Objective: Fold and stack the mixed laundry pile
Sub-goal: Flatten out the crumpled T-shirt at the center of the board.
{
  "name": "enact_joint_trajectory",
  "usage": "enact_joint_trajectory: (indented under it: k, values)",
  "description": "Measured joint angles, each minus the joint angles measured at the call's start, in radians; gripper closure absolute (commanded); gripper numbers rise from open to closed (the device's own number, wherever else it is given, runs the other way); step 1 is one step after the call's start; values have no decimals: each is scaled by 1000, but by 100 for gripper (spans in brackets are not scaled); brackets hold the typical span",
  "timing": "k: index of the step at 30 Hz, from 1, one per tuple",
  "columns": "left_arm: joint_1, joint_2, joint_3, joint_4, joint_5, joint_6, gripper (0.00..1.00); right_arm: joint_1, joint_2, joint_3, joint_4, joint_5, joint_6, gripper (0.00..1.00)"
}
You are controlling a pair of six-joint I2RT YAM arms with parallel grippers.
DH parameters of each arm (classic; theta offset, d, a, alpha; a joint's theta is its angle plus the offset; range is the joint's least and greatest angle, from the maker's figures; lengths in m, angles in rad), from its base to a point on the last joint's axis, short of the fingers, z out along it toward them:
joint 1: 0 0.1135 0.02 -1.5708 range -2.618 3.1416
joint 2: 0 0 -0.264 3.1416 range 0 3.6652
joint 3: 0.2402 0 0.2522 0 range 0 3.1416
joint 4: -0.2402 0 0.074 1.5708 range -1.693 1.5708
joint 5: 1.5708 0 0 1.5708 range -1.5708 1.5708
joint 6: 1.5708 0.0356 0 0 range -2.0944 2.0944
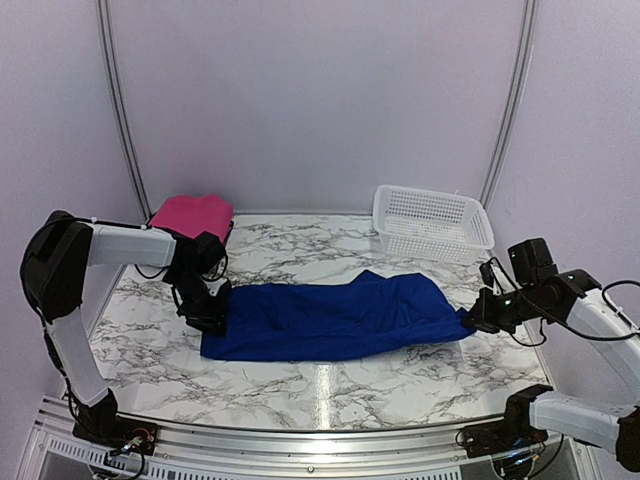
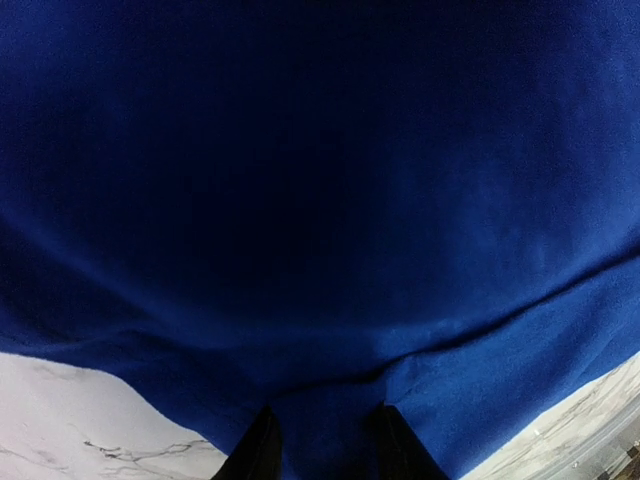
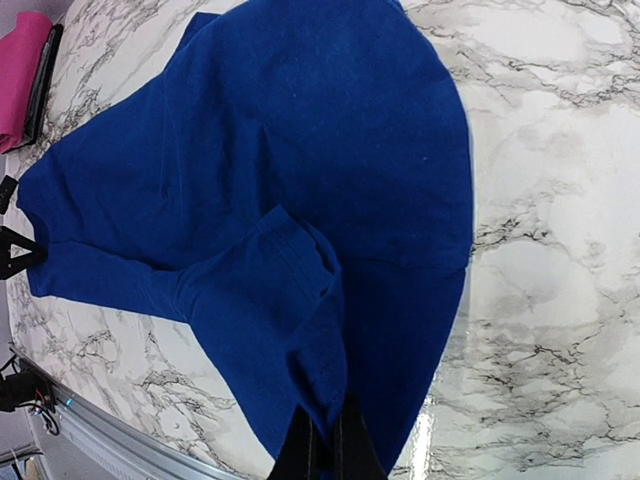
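Note:
The royal blue garment (image 1: 335,320) lies spread across the middle of the marble table, its surface rumpled. At its left edge, my left gripper (image 1: 208,318) is low on the cloth. In the left wrist view the blue garment (image 2: 320,200) fills the frame, and the cloth sits between the parted fingers (image 2: 258,450) of my left gripper (image 2: 325,450). My right gripper (image 1: 472,322) is shut on the blue garment's right end. The right wrist view shows a fold of the blue garment (image 3: 300,180) pinched in my right gripper (image 3: 325,450). The pink garment (image 1: 190,213) lies folded at the back left.
A white mesh basket (image 1: 432,222) stands at the back right of the table. The pink garment (image 3: 20,70) rests on a flat dark tray (image 3: 42,80). A metal rail runs along the table's near edge.

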Motion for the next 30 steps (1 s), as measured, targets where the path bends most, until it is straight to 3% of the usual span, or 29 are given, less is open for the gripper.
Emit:
enact_joint_trajectory:
  k: [3, 5, 6, 7, 13, 20, 30]
  values:
    - [0, 0, 0, 2, 9, 12, 77, 0, 1, 0, 0, 3, 4, 100]
    - [0, 0, -1, 3, 16, 20, 88, 0, 4, 0, 1, 4, 8, 100]
    - [0, 0, -2, 3, 21, 23, 99, 0, 7, 0, 2, 4, 11, 100]
    - [0, 0, -2, 3, 26, 27, 100, 0, 10, 0, 4, 4, 12, 100]
    - [0, -18, 0, 4, 48, 32, 100, 0, 39, 0, 27, 3, 18, 100]
    - [17, -145, 49, 4, 22, -13, 100, 0, 133, 0, 122, 3, 19, 100]
    - [21, -176, 83, 18, -3, -71, 100, -16, 561, 178, 384, 9, 19, 100]
